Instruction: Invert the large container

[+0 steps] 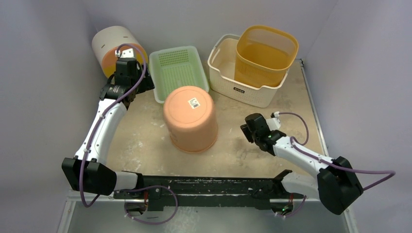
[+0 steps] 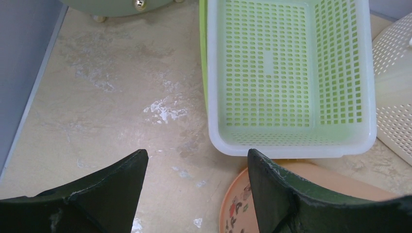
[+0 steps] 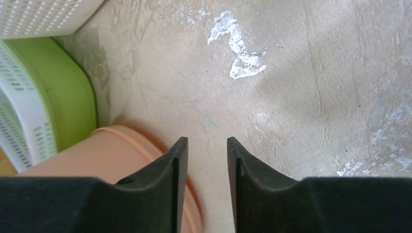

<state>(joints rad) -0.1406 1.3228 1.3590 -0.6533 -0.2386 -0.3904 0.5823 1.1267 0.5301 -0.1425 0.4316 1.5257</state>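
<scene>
My right fingers (image 3: 160, 179), a narrow gap between them and nothing held, hang low over the tabletop (image 3: 301, 97) just beside the rim of the large container (image 1: 190, 118). My left fingers (image 2: 111, 189) stand wide apart, empty, near the green basket (image 2: 286, 145). The container sits mouth-down at centre, label up. The risk, I judge: a careless sweep clips that rim and tips it back over.
</scene>
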